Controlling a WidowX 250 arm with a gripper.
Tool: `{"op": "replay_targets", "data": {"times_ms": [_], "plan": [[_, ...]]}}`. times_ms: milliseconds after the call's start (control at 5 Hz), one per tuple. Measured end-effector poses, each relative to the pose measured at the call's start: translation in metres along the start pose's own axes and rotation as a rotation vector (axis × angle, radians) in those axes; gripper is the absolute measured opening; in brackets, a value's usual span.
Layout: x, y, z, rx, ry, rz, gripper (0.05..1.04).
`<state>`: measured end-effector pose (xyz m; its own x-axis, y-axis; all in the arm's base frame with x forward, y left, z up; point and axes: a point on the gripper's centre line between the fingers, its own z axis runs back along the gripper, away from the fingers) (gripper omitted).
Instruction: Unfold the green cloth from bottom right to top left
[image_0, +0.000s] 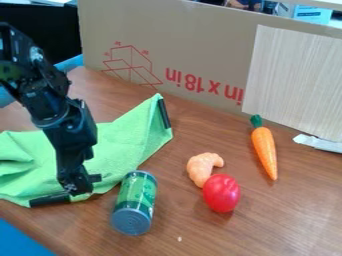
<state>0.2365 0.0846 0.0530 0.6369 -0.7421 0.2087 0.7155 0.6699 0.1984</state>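
The green cloth (123, 140) lies rumpled across the left part of the tabletop (220, 240), its far right corner drawn to a point near the cardboard (167, 35) along the far edge. One black strip (164, 114) sits at the cloth's right edge, another (50, 200) at its near edge. The pincer (79, 186) hangs down over the near part of the cloth; whether it is spread or pressed together, I cannot tell. Just right of it, a green can (137, 197) lies on its side, one end toward the near edge. Farther right are a curved orange piece (200, 167), a red round toy (221, 193) right beside it, and a carrot (265, 147) with a green top. A pale panel (294, 75) stands against the cardboard.
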Motion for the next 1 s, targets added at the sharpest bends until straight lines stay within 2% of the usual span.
{"op": "replay_targets", "data": {"times_ms": [400, 600, 1000], "plan": [[0.0, 0.011, -0.007, 0.01, 0.017, 0.027, 1.0], [-0.003, 0.015, -0.014, 0.007, 0.038, 0.043, 0.967], [-0.005, 0.016, -0.02, -0.003, 0.053, 0.041, 0.382]]}}
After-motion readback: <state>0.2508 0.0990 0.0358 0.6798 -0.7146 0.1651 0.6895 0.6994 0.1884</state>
